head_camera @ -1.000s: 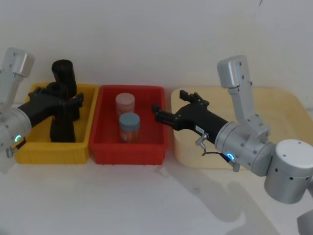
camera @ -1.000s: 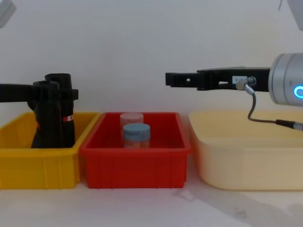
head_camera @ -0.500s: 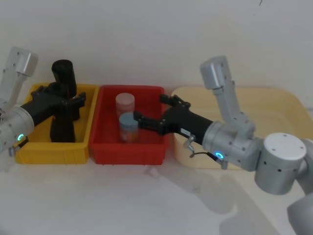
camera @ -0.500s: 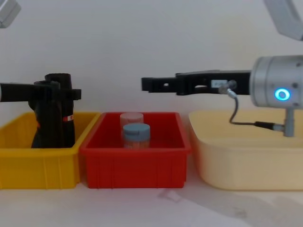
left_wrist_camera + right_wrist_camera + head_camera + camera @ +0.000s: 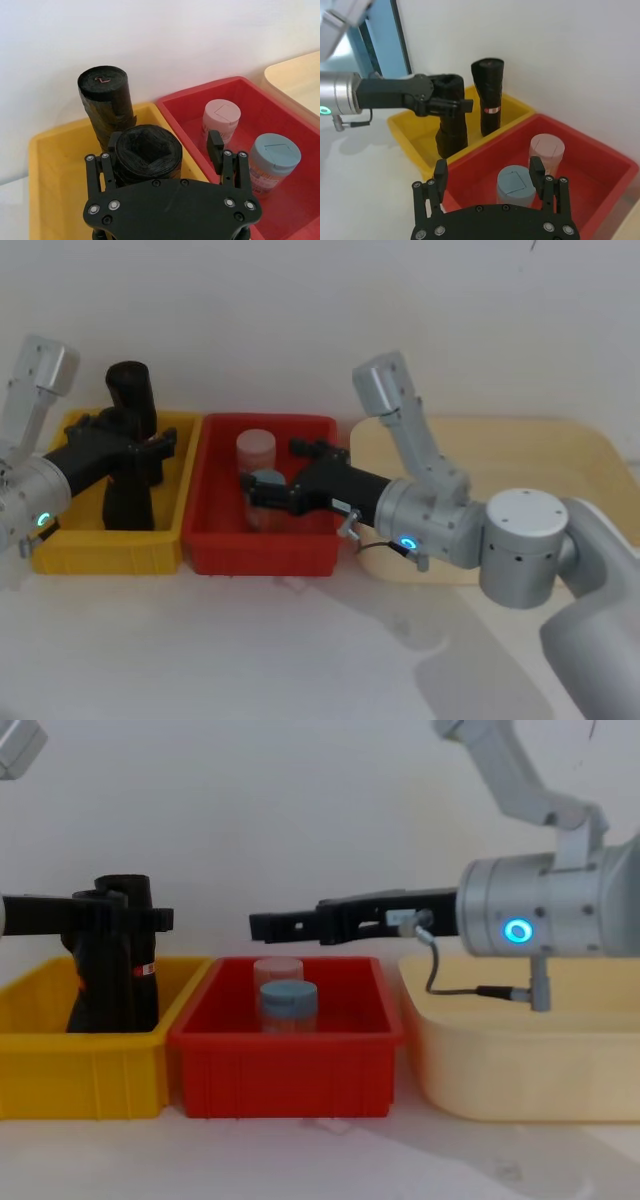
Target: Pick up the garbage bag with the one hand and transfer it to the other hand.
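The garbage bag (image 5: 128, 495) is a plain black roll standing in the yellow bin (image 5: 100, 545). My left gripper (image 5: 135, 445), on the green-ringed arm, straddles its upper part. In the left wrist view that gripper (image 5: 162, 146) is open, with one finger (image 5: 215, 145) apart from the bag (image 5: 147, 152). A second black roll (image 5: 489, 85) with a red-and-white label stands behind it. My right gripper (image 5: 272, 472), on the blue-ringed arm, hangs open above the red bin (image 5: 265, 550), pointing towards the bag (image 5: 451, 135).
A pink jar (image 5: 277, 967) and a blue-lidded jar (image 5: 288, 1005) stand in the red bin under the right gripper (image 5: 258, 927). A cream tub (image 5: 560, 450) sits to the right of it. A white wall runs close behind all three containers.
My right arm has swung left, from above the cream tub to over the red bin, closing on the left gripper. The left gripper and bag have hardly moved.
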